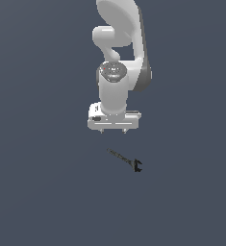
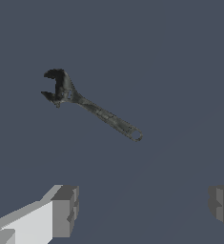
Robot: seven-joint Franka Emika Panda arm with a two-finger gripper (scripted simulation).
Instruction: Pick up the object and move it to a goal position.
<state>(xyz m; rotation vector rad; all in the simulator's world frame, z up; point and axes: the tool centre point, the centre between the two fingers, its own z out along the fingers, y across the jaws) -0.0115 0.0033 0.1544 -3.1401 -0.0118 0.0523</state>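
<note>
The object (image 1: pixel 125 160) is a small dark grey-black wrench-like tool with a slender handle and a forked black head. It lies flat on the dark grey surface, below my gripper in the exterior view and a little toward that view's right. In the wrist view the object (image 2: pixel 92 107) lies apart from my fingers, head at one end, handle end with a small hole at the other. My gripper (image 1: pixel 113 130) hangs above the surface, open wide and empty. Both fingertips (image 2: pixel 65 210) show in the wrist view with a broad gap between them.
The white arm (image 1: pixel 119 57) rises from the gripper toward the top of the exterior view. The plain dark grey surface (image 1: pixel 37 192) fills all else in both views.
</note>
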